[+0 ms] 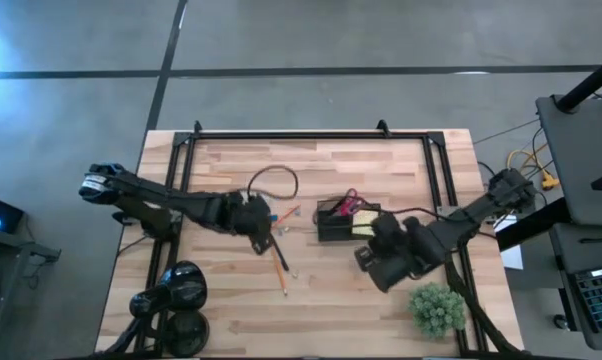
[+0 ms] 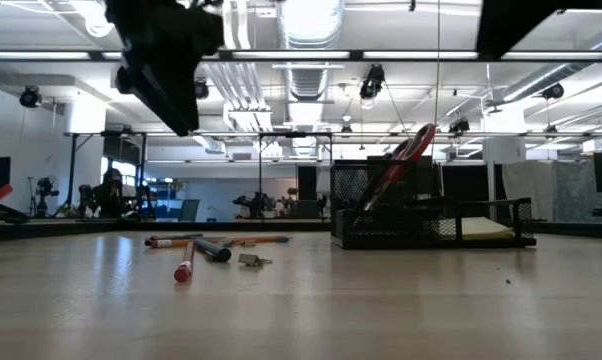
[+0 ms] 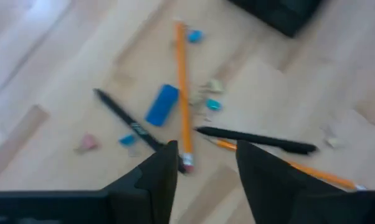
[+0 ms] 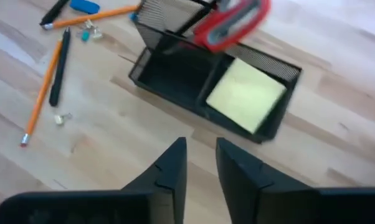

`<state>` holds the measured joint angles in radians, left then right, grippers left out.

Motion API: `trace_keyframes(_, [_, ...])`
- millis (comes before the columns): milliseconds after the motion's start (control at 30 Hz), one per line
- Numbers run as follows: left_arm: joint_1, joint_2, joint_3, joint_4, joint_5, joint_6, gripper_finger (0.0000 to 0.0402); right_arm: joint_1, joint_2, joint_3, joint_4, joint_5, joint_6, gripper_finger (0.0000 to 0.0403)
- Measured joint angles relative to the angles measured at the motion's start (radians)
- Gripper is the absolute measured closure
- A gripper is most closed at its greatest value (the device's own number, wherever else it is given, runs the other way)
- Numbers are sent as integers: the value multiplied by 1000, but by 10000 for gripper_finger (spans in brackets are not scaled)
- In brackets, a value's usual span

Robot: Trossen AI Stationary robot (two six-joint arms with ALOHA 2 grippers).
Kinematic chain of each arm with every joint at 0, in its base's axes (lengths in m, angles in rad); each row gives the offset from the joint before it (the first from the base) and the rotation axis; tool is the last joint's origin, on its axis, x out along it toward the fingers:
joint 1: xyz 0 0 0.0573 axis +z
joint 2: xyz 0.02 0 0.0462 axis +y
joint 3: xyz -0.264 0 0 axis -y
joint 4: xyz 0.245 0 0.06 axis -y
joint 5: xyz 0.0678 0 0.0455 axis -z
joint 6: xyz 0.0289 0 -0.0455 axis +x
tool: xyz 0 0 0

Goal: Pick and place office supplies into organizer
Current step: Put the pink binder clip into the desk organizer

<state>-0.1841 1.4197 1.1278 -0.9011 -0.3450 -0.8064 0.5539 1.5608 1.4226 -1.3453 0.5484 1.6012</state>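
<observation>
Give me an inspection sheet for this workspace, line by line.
Surface: wooden table, bare in front.
Job's things: mesh organizer holds red-handled scissors and yellow note pad; orange pencils, black pens and blue eraser lie loose.
Clutter: green plant ball, black lamp-like object, small clips.
Grippers: left gripper open over the pencils; right gripper empty, near the organizer.
Cables: dark loop on the table.
Surroundings: open workshop hall.

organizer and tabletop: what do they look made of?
Organizer: looks like black wire mesh, likely metal with a matte coating; the walls show a fine grid you can see through in the low view. Tabletop: light wood, butcher-block style, with visible grain and plank seams; finish looks satin.
</observation>
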Motion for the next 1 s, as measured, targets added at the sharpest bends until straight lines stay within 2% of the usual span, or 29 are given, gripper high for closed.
trace_keyframes(100, [83,0,5,-29,4,-3,215,55,-5,-14,-22,2,77,293])
trace_keyframes(167, [146,0,1,-38,58,-33,197,90,-1,-26,-20,-7,122,272])
trace_keyframes(267, [239,0,-20,-38,138,-125,181,140,0,-43,-51,-70,215,246])
trace_keyframes(333, [292,0,-37,-36,174,-127,179,175,0,-54,-67,-118,248,234])
trace_keyframes(400, [316,0,-49,-32,205,-1,181,222,0,-62,-67,-143,249,227])
trace_keyframes(533, [284,0,-45,-66,297,433,201,330,0,-74,-66,-162,229,228])
trace_keyframes(567, [271,0,-41,-102,298,562,207,355,0,-76,-66,-163,228,230])
trace_keyframes(633, [250,0,-38,-171,257,708,221,395,0,-80,-68,-162,249,235])
trace_keyframes(733, [252,8,-51,-258,137,738,240,437,0,-90,-66,-159,309,242])
trace_keyframes(767, [264,14,-57,-278,129,737,245,444,0,-94,-66,-159,328,245])
trace_keyframes(900, [314,46,-82,-263,202,779,261,450,0,-108,-64,-156,378,253])
trace_keyframes(1000, [323,76,-104,-191,213,959,265,447,0,-113,-64,-155,379,258])
